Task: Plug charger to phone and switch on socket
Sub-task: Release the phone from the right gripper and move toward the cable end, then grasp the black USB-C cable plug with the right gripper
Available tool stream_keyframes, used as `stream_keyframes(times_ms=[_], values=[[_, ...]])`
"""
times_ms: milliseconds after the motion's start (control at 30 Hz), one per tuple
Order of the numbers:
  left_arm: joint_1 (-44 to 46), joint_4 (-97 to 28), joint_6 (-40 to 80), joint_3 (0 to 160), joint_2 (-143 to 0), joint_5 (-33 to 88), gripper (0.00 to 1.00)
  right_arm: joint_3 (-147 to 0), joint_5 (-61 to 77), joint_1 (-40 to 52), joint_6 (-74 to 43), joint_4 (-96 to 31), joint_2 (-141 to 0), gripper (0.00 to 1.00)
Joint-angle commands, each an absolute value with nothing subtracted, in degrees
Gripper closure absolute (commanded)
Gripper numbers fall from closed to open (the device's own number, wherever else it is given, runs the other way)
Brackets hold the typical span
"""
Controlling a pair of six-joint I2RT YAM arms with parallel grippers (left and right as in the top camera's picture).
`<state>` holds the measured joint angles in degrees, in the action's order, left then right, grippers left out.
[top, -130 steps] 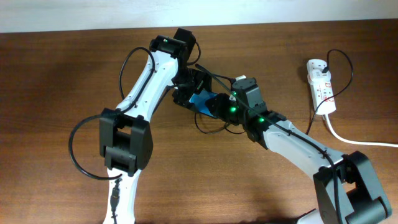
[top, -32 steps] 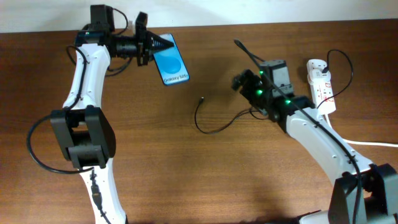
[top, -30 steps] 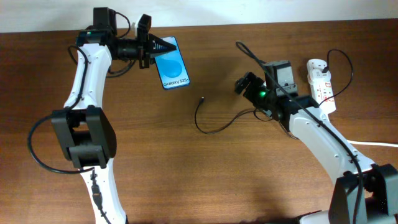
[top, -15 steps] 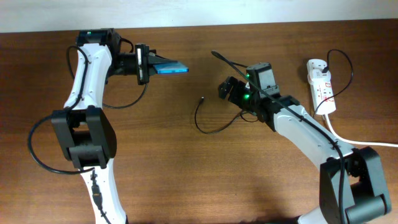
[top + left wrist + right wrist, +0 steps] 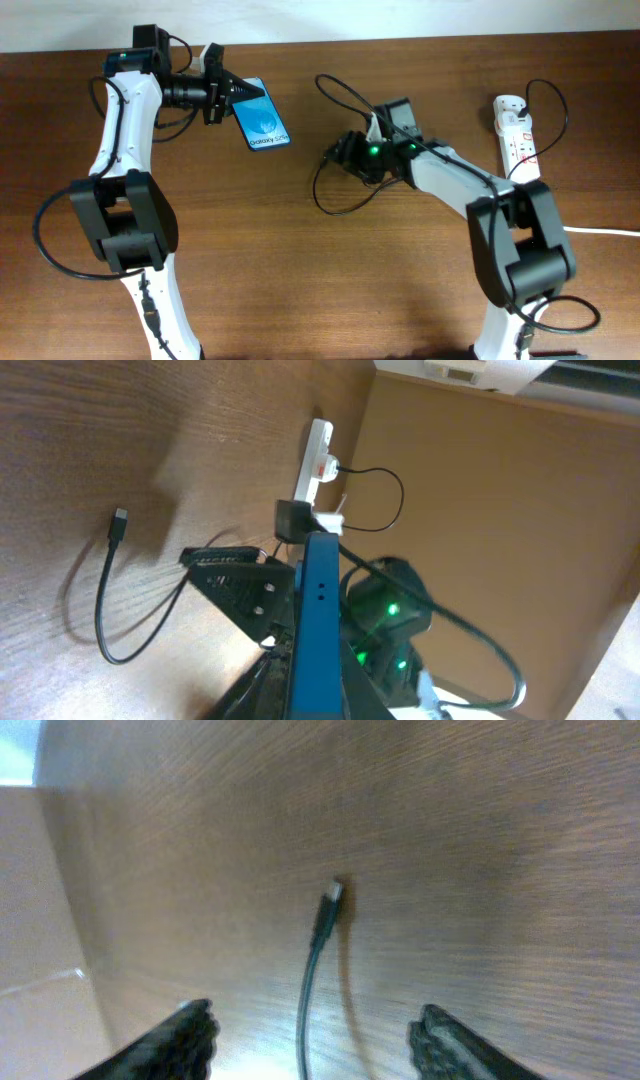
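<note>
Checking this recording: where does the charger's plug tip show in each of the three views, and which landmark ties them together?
Overhead: the charger's plug tip lies near centre, just left of the right hand.
Left wrist: the tip is at the left, above mid-height.
Right wrist: the tip is at centre, above the open hand.
Shared landmark: the black cable curving away from the tip.

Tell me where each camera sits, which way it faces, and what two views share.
Overhead: fixed above the table, looking down; shows the left gripper holding the phone, the right gripper by the charger, and the power strip.
Left wrist: looks across the table along the edge-on phone toward the right arm; the left fingers barely show at the bottom.
Right wrist: looks down at the table; the right fingers are spread around the plug tip.
Shared: all three see the charger.
</note>
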<state>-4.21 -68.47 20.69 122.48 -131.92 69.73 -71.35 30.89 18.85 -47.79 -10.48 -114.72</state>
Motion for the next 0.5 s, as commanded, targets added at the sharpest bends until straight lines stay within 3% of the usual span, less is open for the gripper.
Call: stream_keyframes(times_ms=[0, 467], values=[[-4.7, -69.2, 17.4, 123.1, -131.5, 71.7, 1.0, -74.7, 34.4, 21.1, -47.7, -10.7, -117.5, 0.5], [-4.7, -69.3, 17.5, 123.1, -131.5, 69.4, 1.0, -74.7, 26.0, 25.2, -50.5, -7.6, -123.5, 0.65]])
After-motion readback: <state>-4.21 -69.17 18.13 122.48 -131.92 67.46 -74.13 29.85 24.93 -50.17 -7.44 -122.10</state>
